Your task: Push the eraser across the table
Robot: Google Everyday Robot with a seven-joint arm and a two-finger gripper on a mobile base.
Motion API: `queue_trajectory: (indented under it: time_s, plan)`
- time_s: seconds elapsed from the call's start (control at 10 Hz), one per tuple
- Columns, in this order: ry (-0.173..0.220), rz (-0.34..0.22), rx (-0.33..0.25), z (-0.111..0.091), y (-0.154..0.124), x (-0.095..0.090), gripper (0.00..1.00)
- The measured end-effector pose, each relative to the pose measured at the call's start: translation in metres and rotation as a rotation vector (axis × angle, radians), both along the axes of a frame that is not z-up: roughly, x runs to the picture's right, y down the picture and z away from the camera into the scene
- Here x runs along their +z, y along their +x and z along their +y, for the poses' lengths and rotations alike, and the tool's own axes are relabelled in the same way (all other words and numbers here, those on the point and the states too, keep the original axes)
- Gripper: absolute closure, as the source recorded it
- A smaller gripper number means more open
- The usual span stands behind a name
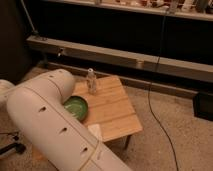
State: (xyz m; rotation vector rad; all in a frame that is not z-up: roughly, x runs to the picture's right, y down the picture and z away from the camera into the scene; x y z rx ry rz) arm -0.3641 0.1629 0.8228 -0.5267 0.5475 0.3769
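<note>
The white arm (52,125) fills the frame's 7 to 9 o'clock, covering the table (117,107) at its left edge; the gripper is out of sight. On the tabletop, a clear bottle (91,81) stands upright at 11 o'clock, a green bowl (76,107) sits at 9, and a small pale block (95,131) lies at 7, just beside the arm.

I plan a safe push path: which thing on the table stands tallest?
The clear bottle at the far edge of the table; the green bowl sits low. The gripper is out of view.
</note>
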Motion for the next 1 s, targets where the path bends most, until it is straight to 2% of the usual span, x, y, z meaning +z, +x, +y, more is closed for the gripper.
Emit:
queue_trajectory:
  time_s: [0.3, 0.6, 1.0]
  plan:
    - [-0.024, 0.030, 0.043, -0.003, 0.019, -0.012, 1.00]
    - [-0.061, 0.017, 0.071, 0.007, 0.025, -0.019, 1.00]
    - [-0.081, 0.003, 0.095, 0.025, 0.036, -0.013, 1.00]
